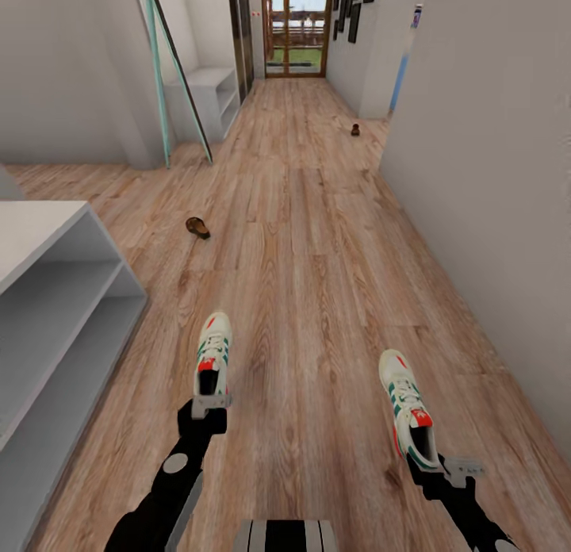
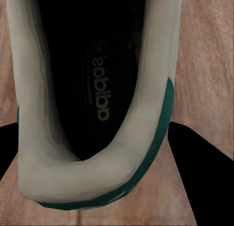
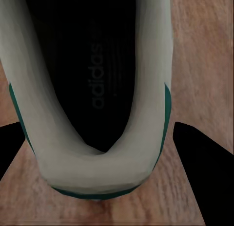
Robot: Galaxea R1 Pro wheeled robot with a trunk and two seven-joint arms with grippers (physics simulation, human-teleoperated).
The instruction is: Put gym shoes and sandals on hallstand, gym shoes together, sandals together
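Wrist views — shoe heels (image 2: 87, 184) between fingers (image 2: 204, 177).

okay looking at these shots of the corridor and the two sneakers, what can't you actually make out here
- Left end effector and right end effector: grip unclear; each wrist view has a sneaker heel between the fingers.
- Far sandal, head view: too small for details.
- Near sandal, head view: small, straps unreadable.
- Hallstand, head view: cut off by the left edge.
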